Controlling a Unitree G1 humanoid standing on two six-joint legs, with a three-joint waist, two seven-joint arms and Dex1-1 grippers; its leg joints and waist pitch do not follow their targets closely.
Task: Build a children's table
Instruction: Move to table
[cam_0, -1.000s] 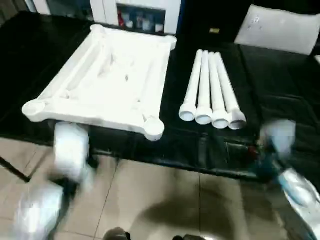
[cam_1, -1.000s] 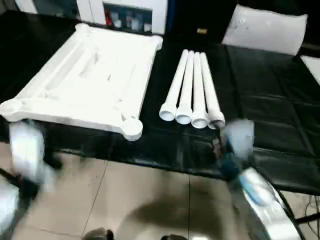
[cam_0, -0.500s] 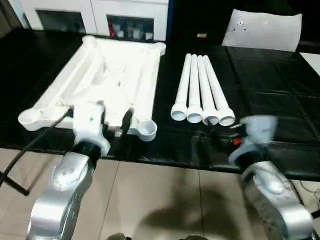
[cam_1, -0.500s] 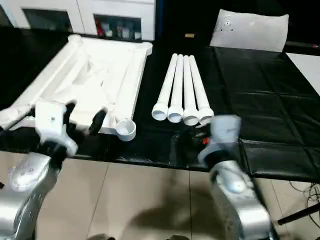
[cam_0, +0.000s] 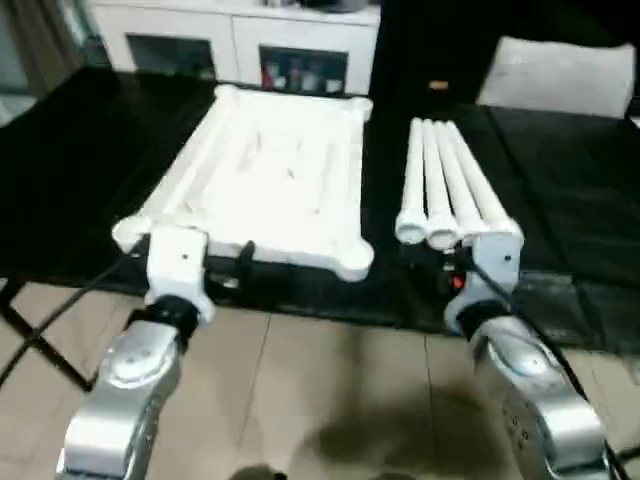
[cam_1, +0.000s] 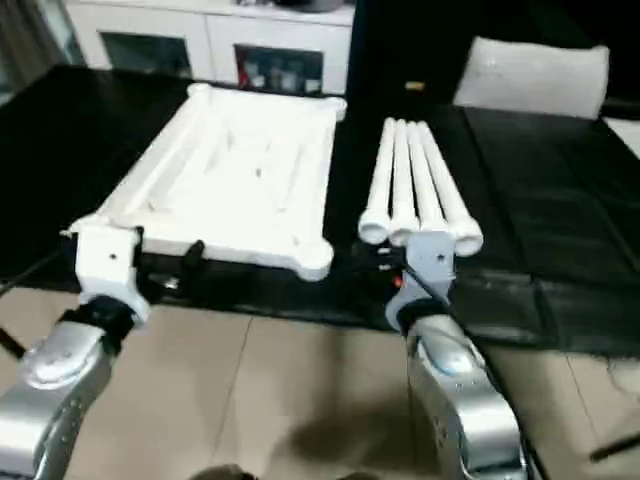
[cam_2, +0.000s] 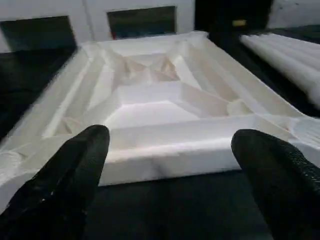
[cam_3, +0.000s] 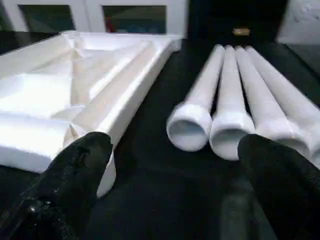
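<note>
The children's table lies in parts on the black-covered work table (cam_0: 90, 140). Its white top (cam_0: 265, 170) rests upside down, ribbed underside up, with round sockets at the corners. To the right, four white tapered legs (cam_0: 450, 185) lie side by side, their wide ends towards me. My left gripper (cam_2: 172, 150) hovers open just in front of the top's near edge, one black finger (cam_2: 80, 165) on each side of that edge's middle. Open as well, my right gripper (cam_3: 177, 145) sits just short of the legs' near ends (cam_3: 190, 127). Neither holds anything.
A white cabinet with glass doors (cam_0: 250, 45) stands behind the work table. A white panel (cam_0: 560, 75) lies at the back right. Tiled floor (cam_0: 320, 400) shows below the table's near edge, and a black cable (cam_0: 60, 310) runs off my left arm.
The camera has shifted. Both arms have moved in to the parts: the left to the top's near edge, the right to the legs' ends.
</note>
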